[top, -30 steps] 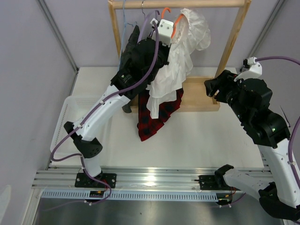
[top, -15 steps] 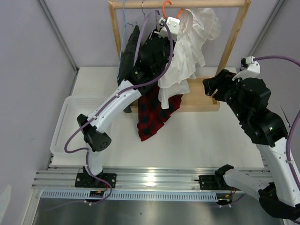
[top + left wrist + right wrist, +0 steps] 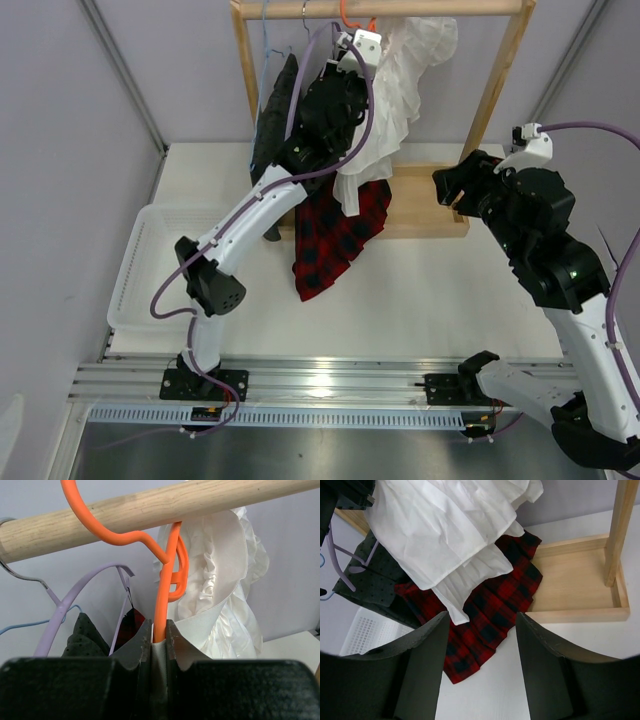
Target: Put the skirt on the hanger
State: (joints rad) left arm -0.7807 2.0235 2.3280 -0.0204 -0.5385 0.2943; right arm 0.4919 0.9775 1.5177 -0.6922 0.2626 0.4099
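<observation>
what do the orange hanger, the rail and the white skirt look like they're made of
Orange hanger: probably plastic, smooth, uniform colour, slight sheen. Rail: bare wood, matte, visible grain and specks. White skirt: thin woven-looking fabric, matte, crinkled and ruffled.

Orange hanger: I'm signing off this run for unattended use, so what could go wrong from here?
1. The left end effector is shut on the hanger, whose hook sits over the wooden rod. Pulling away before opening could drag the hook off.
2. The skirt looks bunched to one side of the hanger, so it may slip off on release.
3. The lavender hanger hangs close beside, and withdrawing might snag it.
</observation>
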